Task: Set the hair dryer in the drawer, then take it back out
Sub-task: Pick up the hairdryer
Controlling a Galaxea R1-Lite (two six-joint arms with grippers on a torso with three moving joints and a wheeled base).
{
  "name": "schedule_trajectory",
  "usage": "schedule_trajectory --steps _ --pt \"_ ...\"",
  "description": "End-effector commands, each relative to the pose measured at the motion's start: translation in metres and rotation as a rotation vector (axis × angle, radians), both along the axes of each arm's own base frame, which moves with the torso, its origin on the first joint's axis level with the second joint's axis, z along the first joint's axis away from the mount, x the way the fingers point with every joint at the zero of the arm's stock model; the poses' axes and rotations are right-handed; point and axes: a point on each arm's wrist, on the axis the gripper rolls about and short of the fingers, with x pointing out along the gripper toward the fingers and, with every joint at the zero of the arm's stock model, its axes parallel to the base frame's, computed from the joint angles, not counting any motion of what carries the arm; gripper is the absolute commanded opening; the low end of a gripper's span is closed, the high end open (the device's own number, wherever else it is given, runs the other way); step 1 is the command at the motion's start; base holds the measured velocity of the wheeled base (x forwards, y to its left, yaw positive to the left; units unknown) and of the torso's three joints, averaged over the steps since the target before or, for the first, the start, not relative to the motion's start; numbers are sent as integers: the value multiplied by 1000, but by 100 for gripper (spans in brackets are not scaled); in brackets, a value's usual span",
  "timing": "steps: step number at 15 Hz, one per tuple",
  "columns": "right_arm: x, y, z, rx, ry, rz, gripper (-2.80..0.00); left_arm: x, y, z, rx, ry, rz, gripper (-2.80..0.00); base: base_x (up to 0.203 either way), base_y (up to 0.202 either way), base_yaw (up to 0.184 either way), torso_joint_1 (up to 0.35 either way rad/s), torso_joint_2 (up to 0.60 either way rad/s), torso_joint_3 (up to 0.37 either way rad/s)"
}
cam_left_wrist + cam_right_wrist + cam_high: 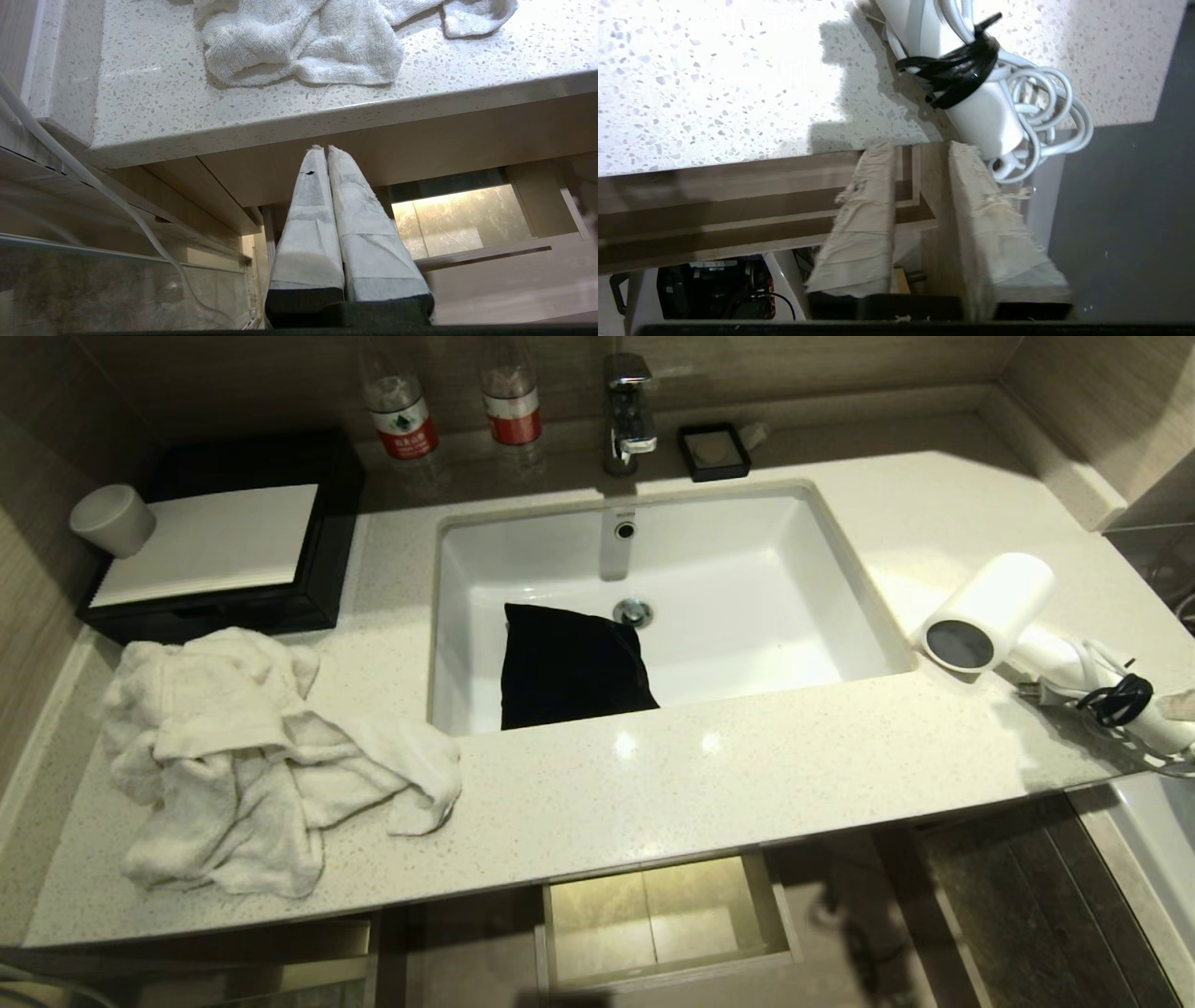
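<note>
The white hair dryer [990,611] lies on the right end of the stone counter [709,775], dark round end toward the sink, cord bundled by its handle. In the right wrist view its handle [985,112], black strap and coiled cord lie at the counter's edge. My right gripper [920,147] is open just below that edge, one fingertip close under the handle's end, nothing between the fingers. The drawer [780,915] stands pulled out under the counter, empty inside. My left gripper [325,148] is shut, parked below the counter's front edge, left of the drawer [486,254].
A crumpled white towel [252,756] covers the counter's left part. A black pouch [569,667] lies in the sink [840,616]. At the back stand a black box [215,551], a white cup [112,520], two bottles [401,415], a faucet [627,411] and a soap dish [714,451].
</note>
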Motion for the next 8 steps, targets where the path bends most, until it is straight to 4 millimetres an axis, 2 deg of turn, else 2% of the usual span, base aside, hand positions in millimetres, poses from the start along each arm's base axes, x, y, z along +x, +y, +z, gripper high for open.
schedule_trajectory --steps 1,8 --pt "7 -7 -3 20 10 57 0 0 0 0 0 1 0 -280 0 0 0 0 0 0" --pt "28 -23 -7 83 -27 169 0 0 0 0 0 0 0 -280 0 0 0 0 0 0"
